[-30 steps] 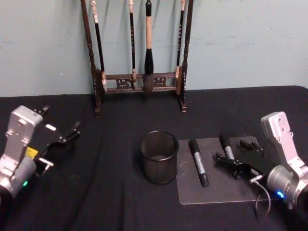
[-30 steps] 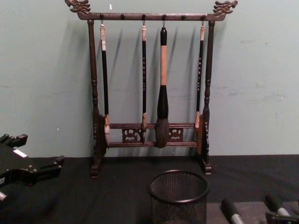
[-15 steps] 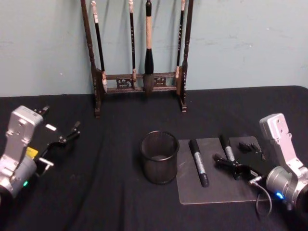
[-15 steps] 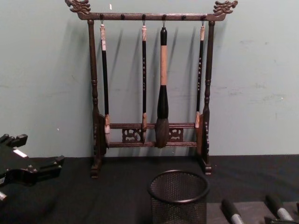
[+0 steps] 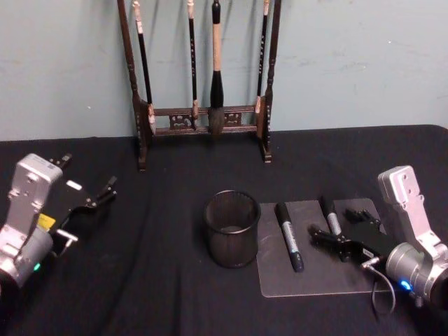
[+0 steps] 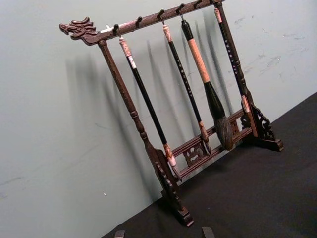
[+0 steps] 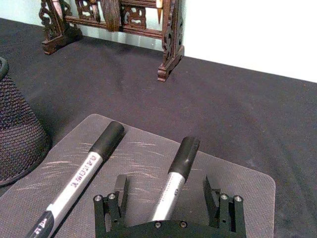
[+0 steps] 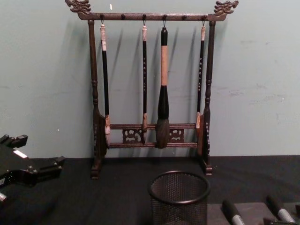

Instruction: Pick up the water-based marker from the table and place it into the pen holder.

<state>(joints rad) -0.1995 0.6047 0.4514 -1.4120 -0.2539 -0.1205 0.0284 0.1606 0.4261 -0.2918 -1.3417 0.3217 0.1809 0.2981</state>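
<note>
Two markers with black caps and grey barrels lie on a grey mat (image 5: 315,274) on the black table (image 5: 161,280). The left marker (image 5: 289,236) (image 7: 79,176) lies free. My right gripper (image 5: 343,225) (image 7: 166,191) is open and low over the mat. One finger stands on each side of the right marker (image 5: 330,215) (image 7: 177,173), and neither touches it. The black mesh pen holder (image 5: 232,227) (image 8: 179,197) stands upright just left of the mat. My left gripper (image 5: 84,178) (image 8: 33,152) rests open at the far left, holding nothing.
A tall dark wooden brush rack (image 5: 203,77) (image 8: 150,93) with several hanging brushes stands at the table's back against the pale green wall. Bare black cloth lies between the left arm and the pen holder.
My right gripper has sunk slightly toward the mat around the right marker. The left arm, the markers and the pen holder have not moved.
</note>
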